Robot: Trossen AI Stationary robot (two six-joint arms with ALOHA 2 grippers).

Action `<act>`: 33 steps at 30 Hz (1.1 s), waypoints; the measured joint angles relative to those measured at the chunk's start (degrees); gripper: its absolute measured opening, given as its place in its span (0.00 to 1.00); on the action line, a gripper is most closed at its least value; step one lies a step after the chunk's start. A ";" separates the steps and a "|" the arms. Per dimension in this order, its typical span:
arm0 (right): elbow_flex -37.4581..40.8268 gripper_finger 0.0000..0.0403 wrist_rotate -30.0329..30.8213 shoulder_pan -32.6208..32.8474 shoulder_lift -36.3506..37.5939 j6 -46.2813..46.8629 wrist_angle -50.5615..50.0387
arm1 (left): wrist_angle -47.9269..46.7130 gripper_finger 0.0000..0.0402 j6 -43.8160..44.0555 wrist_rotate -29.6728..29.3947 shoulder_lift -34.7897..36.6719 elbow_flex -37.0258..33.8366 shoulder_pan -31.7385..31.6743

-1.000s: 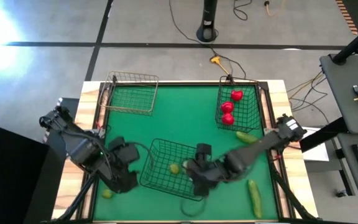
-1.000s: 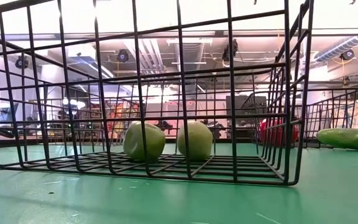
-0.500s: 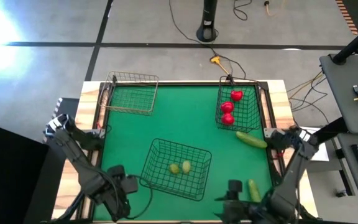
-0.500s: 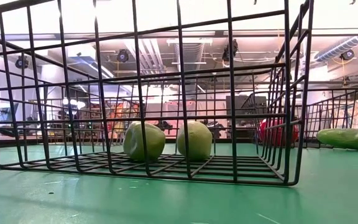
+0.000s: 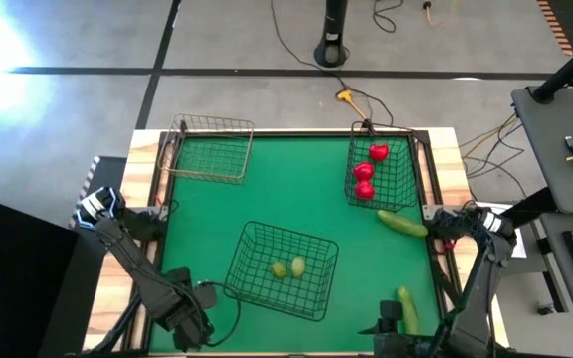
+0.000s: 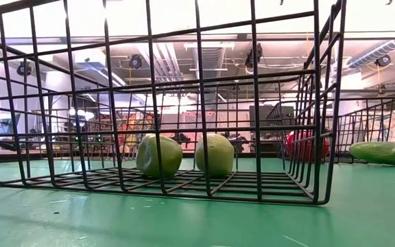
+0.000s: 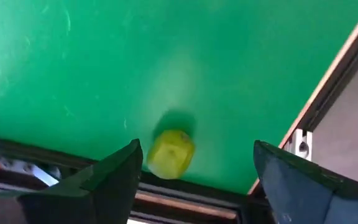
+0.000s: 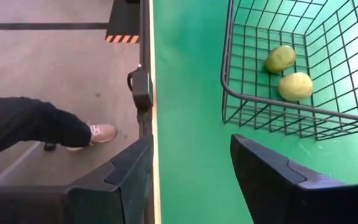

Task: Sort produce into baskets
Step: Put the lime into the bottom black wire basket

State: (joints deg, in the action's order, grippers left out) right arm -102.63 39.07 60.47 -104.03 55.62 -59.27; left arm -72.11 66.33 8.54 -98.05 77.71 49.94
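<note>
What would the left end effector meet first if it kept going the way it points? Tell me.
Most likely the loose lime on the green mat, which lies between the open fingers of the left end effector. How far off it is cannot be judged.

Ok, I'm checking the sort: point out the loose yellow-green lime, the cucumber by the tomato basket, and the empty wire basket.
Loose yellow-green lime (image 7: 171, 154), left wrist view, its middle.
Green cucumber (image 5: 402, 223), high view, mid-length.
Empty dark wire basket (image 5: 207, 171), high view, near wall.
</note>
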 joint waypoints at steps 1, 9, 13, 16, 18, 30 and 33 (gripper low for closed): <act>0.08 0.51 0.00 0.16 0.00 0.02 0.00 | 0.24 0.72 1.26 0.21 -0.11 -0.38 0.15; 0.44 0.51 0.04 0.41 0.00 0.98 0.02 | 3.11 0.72 12.80 0.09 -3.24 0.05 1.36; 1.07 0.51 0.12 0.48 0.00 1.47 0.43 | 1.66 0.72 7.82 1.77 -6.46 1.44 1.79; 1.77 0.51 0.06 0.68 -0.02 1.55 0.78 | 1.56 0.72 2.63 8.60 -10.26 1.36 2.09; 1.93 0.51 -0.03 0.80 -0.02 1.55 1.02 | 0.87 0.72 -3.85 15.43 -12.76 1.36 2.53; 2.37 0.51 -0.02 1.42 -0.02 1.36 1.18 | -12.62 0.72 -26.15 14.76 -19.05 1.55 2.91; 2.57 0.51 -0.03 2.00 -0.02 1.38 1.25 | -10.78 0.72 -27.72 12.49 -19.05 1.52 2.94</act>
State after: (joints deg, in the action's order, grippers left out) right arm -100.06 39.04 62.47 -104.05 56.99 -58.01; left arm -82.90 38.61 21.04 -117.10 79.23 52.87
